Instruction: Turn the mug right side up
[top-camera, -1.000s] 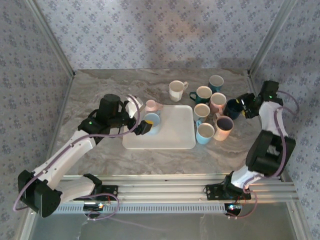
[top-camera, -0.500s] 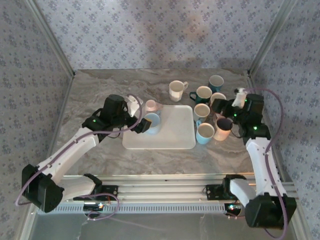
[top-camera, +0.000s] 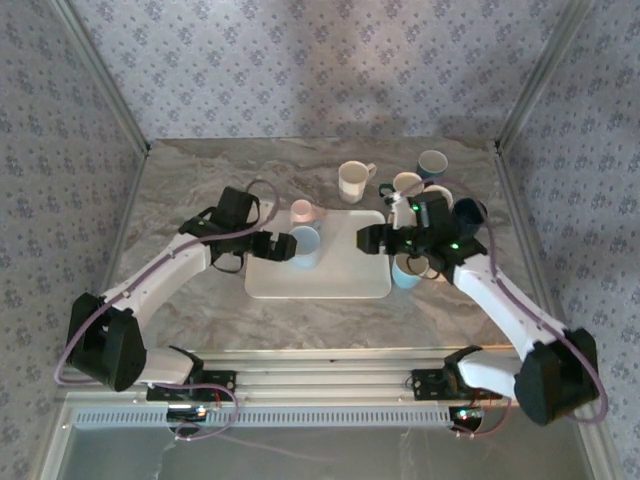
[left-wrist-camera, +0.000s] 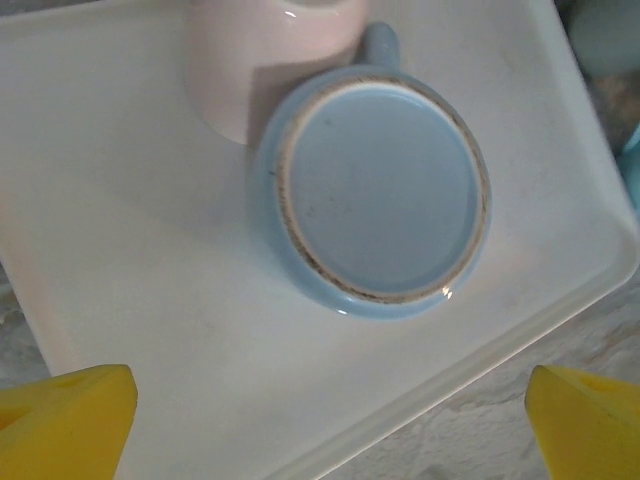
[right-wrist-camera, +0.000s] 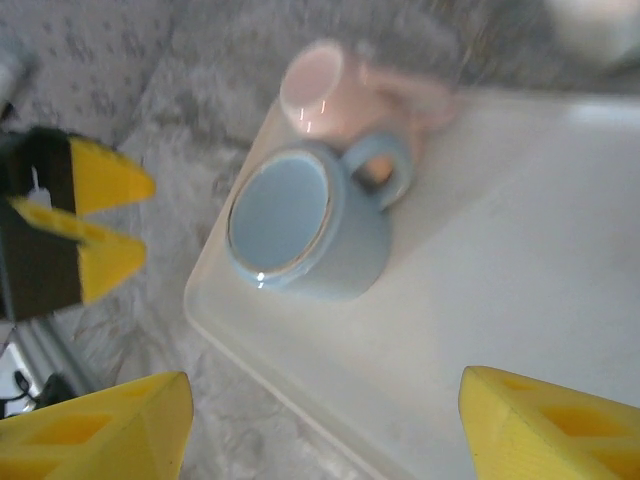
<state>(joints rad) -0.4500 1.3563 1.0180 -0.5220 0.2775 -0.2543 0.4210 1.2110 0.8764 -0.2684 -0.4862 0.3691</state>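
light-blue mug (top-camera: 305, 245) standing base-up on the white tray (top-camera: 350, 275), near its far left corner and close against a pink mug (top-camera: 303, 211); left gripper (top-camera: 283, 247) just beside it with jaws fully released, right gripper (top-camera: 368, 238) over the tray with jaws parted and empty. likely hazards: a jaw closing on the blue mug may shove or topple the pink neighbour, the glazed wall may slip mid-flip, and two arms aimed at one mug may collide.

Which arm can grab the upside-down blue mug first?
The left arm: its jaws stand open right beside the upside-down light blue ceramic mug on the white plastic tray. The right arm hangs farther off, across the tray.
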